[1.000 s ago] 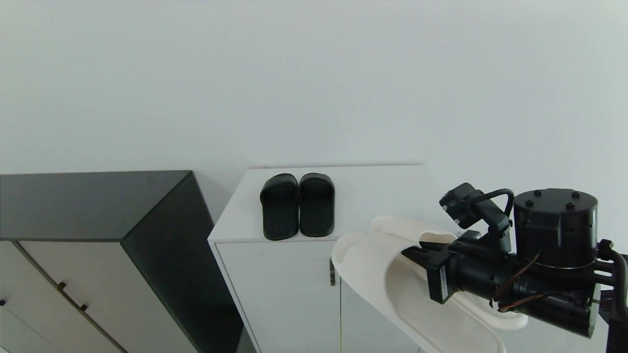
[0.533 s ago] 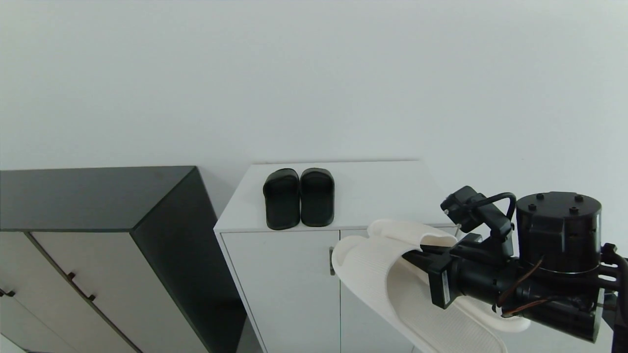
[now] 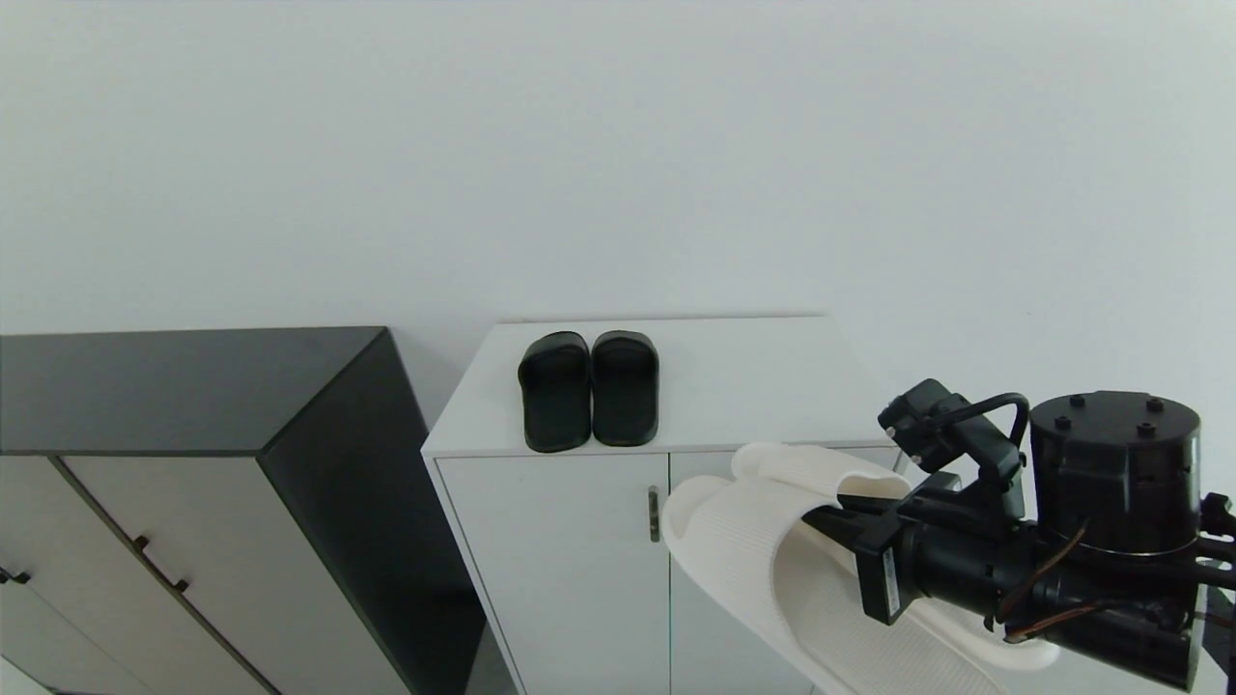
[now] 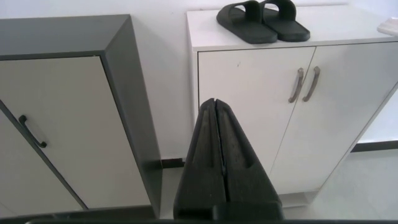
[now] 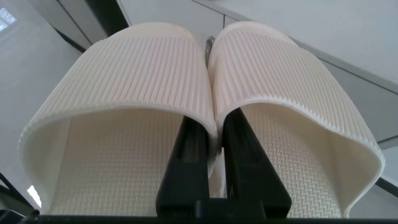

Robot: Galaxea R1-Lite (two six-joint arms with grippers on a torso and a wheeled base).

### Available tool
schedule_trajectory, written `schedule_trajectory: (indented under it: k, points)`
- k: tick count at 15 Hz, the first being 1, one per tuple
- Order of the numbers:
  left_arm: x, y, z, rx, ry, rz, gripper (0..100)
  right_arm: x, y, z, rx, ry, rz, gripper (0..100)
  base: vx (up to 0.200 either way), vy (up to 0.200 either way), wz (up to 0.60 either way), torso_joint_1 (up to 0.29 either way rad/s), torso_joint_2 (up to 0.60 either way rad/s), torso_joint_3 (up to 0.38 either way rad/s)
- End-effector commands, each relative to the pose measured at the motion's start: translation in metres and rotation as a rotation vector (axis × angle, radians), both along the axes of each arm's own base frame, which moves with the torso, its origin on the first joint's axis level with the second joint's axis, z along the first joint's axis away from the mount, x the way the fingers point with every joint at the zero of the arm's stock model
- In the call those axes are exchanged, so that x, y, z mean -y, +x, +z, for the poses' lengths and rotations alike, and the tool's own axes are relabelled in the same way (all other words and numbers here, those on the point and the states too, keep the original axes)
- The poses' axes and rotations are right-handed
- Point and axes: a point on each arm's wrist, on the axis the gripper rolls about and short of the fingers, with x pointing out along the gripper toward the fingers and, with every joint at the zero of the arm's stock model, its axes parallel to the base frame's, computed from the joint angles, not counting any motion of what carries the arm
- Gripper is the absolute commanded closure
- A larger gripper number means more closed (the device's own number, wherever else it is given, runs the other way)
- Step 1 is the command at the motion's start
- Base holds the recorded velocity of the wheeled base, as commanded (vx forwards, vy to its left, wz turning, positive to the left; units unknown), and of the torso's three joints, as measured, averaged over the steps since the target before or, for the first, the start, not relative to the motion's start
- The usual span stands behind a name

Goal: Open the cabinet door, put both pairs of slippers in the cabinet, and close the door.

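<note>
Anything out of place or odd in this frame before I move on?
One oddity: the right tool holds the white slippers clamped by their adjoining sides, yet both cabinet doors are shut. The black slippers sit neatly paired on the cabinet top. Nothing looks spilled or damaged.

A pair of black slippers (image 3: 589, 389) sits side by side on the flat top of a white cabinet (image 3: 744, 386), left of centre, near ends at the front edge. The cabinet stands on a pale floor (image 4: 373, 180) beside a dark-topped cabinet (image 3: 193, 386).
</note>
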Motion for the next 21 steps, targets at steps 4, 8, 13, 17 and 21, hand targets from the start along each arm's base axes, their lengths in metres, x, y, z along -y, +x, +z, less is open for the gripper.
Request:
schedule_trajectory:
  k: [4, 8, 13, 17, 21]
  points:
    - [0.0000, 0.0001, -0.0001, -0.003, 0.000, 0.000, 100, -0.0020, -0.0020, -0.0005, 0.002, 0.003, 0.013, 100, 0.000, 0.000, 0.00, -0.016, 0.03, 0.016]
    - [0.0000, 0.0001, 0.0000, -0.001, 0.000, 0.000, 100, -0.0039, -0.0044, -0.0005, 0.002, 0.003, 0.024, 100, 0.000, 0.000, 0.00, -0.150, 0.36, 0.189]
    - [0.0000, 0.0000, 0.0000, 0.000, -0.001, 0.001, 100, -0.0054, -0.0065, -0.0005, 0.004, 0.001, 0.028, 100, 0.000, 0.000, 0.00, -0.220, 0.51, 0.289]
    - [0.0000, 0.0001, 0.0000, -0.001, 0.002, 0.001, 0, -0.0051, -0.0074, -0.0021, -0.001, -0.003, 0.029, 100, 0.000, 0.000, 0.00, -0.223, 0.55, 0.312]
    - [0.0000, 0.0001, 0.0000, -0.001, 0.000, 0.001, 0, -0.0043, -0.0082, -0.0051, -0.007, -0.012, 0.030, 100, 0.000, 0.000, 0.00, -0.201, 0.52, 0.321]
